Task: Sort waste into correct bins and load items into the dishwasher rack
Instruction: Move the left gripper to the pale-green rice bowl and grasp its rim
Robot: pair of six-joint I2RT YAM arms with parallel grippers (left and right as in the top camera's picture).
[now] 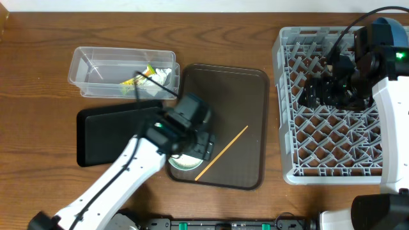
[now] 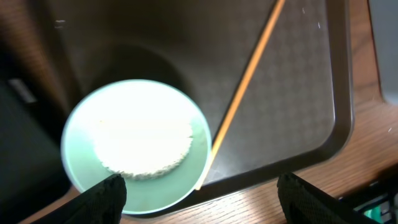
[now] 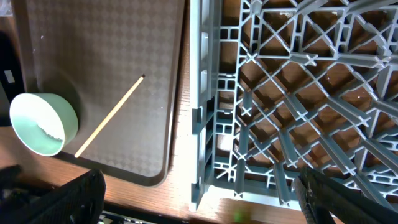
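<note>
A pale mint bowl [image 2: 78, 162] holding white rice [image 2: 143, 140] sits in the brown tray's near-left corner. Beside it a thin wooden stick [image 2: 245, 93] lies at a slant. My left gripper [image 2: 202, 199] hovers open just above them, one finger [image 2: 106, 196] over the bowl's rim and the other over the wood past the tray's edge. In the overhead view this gripper [image 1: 192, 150] hides most of the bowl [image 1: 182, 164]. Over the grey dishwasher rack [image 1: 339, 147] my right gripper [image 1: 319, 92] hangs open and holds nothing. The wrapper [image 1: 142, 78] and tissue [image 1: 165, 75] lie in the clear tub [image 1: 96, 70].
The black bin [image 1: 105, 134] lies just left of the brown tray [image 1: 236, 96], below the clear tub. The tray's raised rim [image 2: 339, 93] runs close by the stick. A strip of bare wood separates tray and rack [image 3: 298, 93].
</note>
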